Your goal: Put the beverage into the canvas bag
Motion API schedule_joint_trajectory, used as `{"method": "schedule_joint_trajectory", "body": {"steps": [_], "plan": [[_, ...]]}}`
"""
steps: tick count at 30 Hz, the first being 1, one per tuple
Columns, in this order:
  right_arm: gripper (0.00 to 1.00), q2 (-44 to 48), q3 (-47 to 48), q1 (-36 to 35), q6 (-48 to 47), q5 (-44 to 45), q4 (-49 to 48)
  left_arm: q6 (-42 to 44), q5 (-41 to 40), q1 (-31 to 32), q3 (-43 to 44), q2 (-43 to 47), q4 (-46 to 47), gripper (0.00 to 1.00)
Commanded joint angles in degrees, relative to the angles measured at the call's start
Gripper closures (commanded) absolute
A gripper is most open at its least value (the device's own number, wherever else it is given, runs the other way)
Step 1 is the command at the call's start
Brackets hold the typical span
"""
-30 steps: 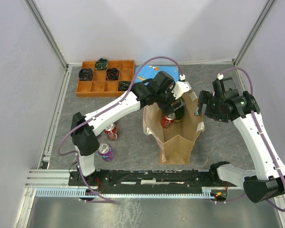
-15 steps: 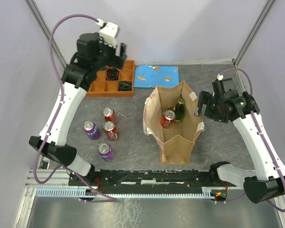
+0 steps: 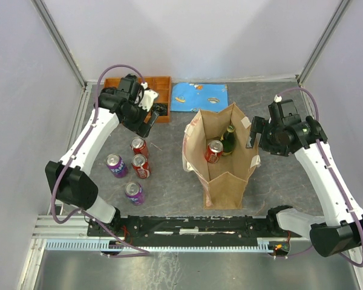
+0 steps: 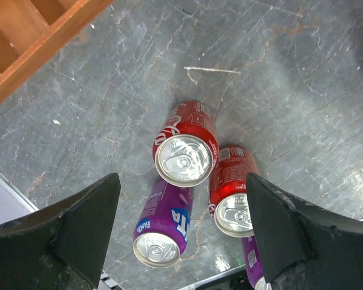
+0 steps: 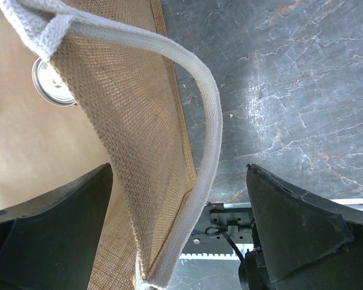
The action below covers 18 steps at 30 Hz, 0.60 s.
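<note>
The tan canvas bag (image 3: 224,175) stands open mid-table, with a red can (image 3: 213,151) and a dark bottle (image 3: 229,139) inside. Four cans stand left of it: two red ones (image 3: 139,146) (image 3: 141,165) and two purple ones (image 3: 115,165) (image 3: 134,193). My left gripper (image 3: 146,118) is open and empty, hovering above the far red can (image 4: 184,151), with the second red can (image 4: 230,190) and a purple can (image 4: 163,220) below it. My right gripper (image 3: 254,134) is open, with the bag's right wall (image 5: 127,121) and white strap (image 5: 209,121) between its fingers.
An orange divided tray (image 3: 163,84) with dark coiled items sits at the back left, its corner in the left wrist view (image 4: 24,42). A blue flat packet (image 3: 199,96) lies behind the bag. Side walls and a metal rail bound the table.
My left arm left the bag's mouth, swung up to the back left, then came down over the cans. The right arm barely moved.
</note>
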<state>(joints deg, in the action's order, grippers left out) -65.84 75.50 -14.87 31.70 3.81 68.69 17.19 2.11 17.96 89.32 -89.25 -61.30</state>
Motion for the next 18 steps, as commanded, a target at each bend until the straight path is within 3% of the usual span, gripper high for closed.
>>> {"method": "schedule_joint_trajectory", "body": {"steps": [1, 15, 18], "plan": [[0.01, 1.5, -0.6, 0.2, 0.8, -0.1, -1.9, 4.0, 1.9, -0.5, -2.2, -0.3, 0.4, 0.09], [0.01, 2.9, -0.4, 0.2, -0.2, 0.9, 0.4, 5.4, -0.8, -1.2, -15.4, -5.9, 11.3, 0.12], [0.01, 3.0, -0.2, 0.2, -0.5, 1.2, 1.0, 5.2, -0.7, -1.3, -15.5, -6.4, 11.5, 0.25]]}}
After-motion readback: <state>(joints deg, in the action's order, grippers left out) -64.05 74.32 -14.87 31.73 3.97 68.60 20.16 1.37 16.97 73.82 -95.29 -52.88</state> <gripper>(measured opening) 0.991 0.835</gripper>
